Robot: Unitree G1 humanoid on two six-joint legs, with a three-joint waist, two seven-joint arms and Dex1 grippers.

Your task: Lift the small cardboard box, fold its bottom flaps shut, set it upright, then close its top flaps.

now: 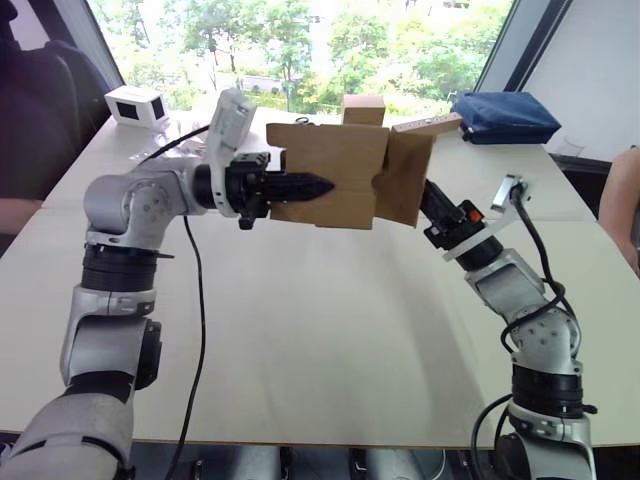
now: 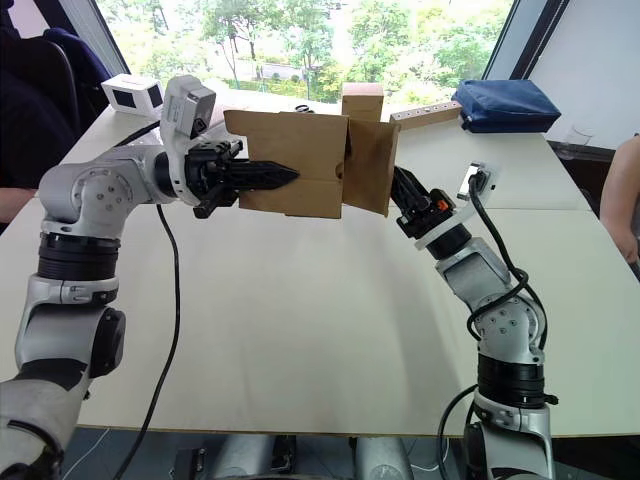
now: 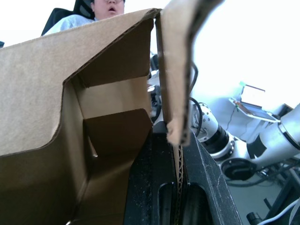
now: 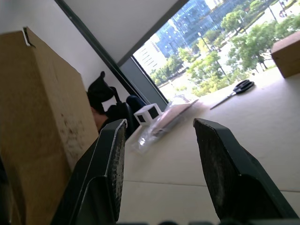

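The small cardboard box (image 1: 330, 165), plain brown, hangs in the air above the white table (image 1: 300, 340). My left gripper (image 1: 322, 186) is shut on the box; in the left wrist view the corrugated wall (image 3: 178, 154) sits pinched between its fingers. A flap (image 1: 408, 178) stands out at the box's right end, and I cannot tell whether it belongs to the top flaps or the bottom ones. My right gripper (image 4: 160, 124) is open just behind that flap, with nothing between its fingers and the box wall (image 4: 42, 117) beside it. Inner flaps (image 3: 117, 131) lie folded inward.
At the table's far side stand a cube-like brown box (image 1: 363, 109), a white box with a dark face (image 1: 135, 104), a blue bag (image 1: 505, 117) and a wooden strip (image 1: 428, 124). Scissors (image 4: 236, 87) lie there too. A person's arm (image 1: 622, 200) is at the right edge.
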